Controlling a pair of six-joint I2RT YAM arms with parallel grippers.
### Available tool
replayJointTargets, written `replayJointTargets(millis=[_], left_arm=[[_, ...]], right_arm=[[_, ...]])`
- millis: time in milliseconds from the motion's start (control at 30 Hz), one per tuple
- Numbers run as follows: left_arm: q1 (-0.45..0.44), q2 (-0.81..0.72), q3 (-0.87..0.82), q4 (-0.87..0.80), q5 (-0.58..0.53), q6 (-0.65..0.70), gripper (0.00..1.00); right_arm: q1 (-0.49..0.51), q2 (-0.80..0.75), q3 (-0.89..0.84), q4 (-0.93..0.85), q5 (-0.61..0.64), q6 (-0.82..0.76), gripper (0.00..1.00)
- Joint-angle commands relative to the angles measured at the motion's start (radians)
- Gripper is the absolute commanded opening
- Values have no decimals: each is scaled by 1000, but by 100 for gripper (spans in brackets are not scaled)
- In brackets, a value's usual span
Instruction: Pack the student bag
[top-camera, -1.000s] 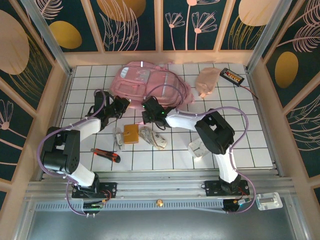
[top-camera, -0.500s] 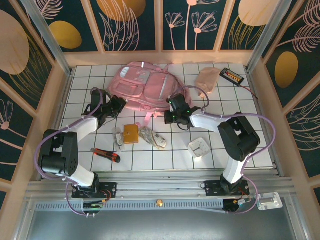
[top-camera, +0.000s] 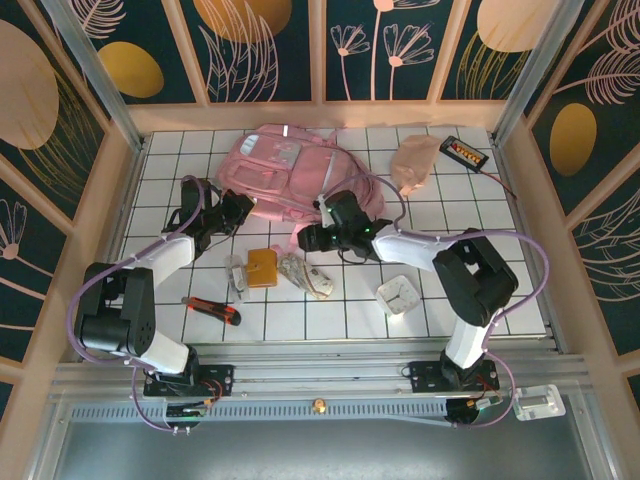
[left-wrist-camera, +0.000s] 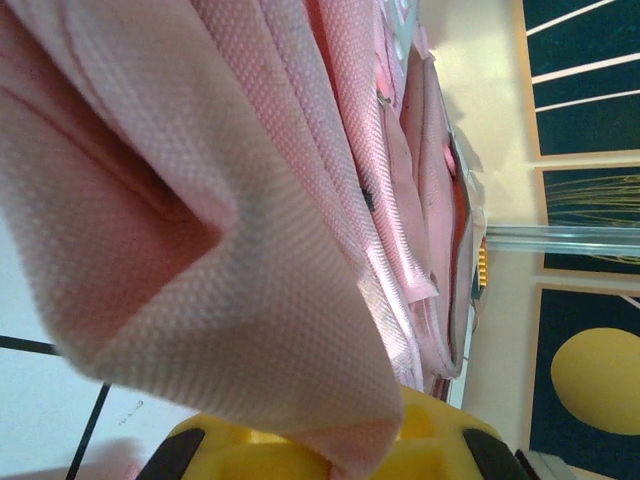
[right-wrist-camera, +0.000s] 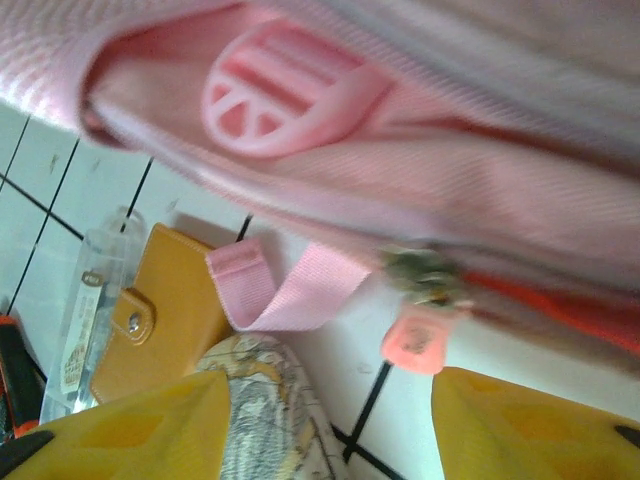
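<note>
The student bag (top-camera: 285, 170) lies flat at the far middle of the table, and as far as the pictures show nothing is packed into it yet. Your left gripper (top-camera: 240, 210) is closed tight on a fold of its pink fabric at the near left edge. Your right gripper (top-camera: 308, 238) has its fingers apart and empty, just before the pink zip pull (right-wrist-camera: 413, 342) on the bag's near side. The brown wallet (top-camera: 262, 267), patterned pouch (top-camera: 305, 273), clear packet (top-camera: 237, 274), utility knife (top-camera: 212, 310) and white square thing (top-camera: 400, 294) all lie on the tiles nearer to you, so I judge the opening and all the loading are left.
</note>
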Motion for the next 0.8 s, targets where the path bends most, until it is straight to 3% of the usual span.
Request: replayJointTargets(millis=[0, 300, 767], left_arm=[[-1, -51, 47, 83, 79, -27, 0], [-1, -71, 64, 56, 85, -30, 0], [-3, -78, 90, 30, 88, -24, 0]], right_arm=[[31, 21, 66, -24, 90, -7, 57], [33, 92, 226, -150, 288, 11, 56], [17, 122, 316, -326, 401, 24, 55]])
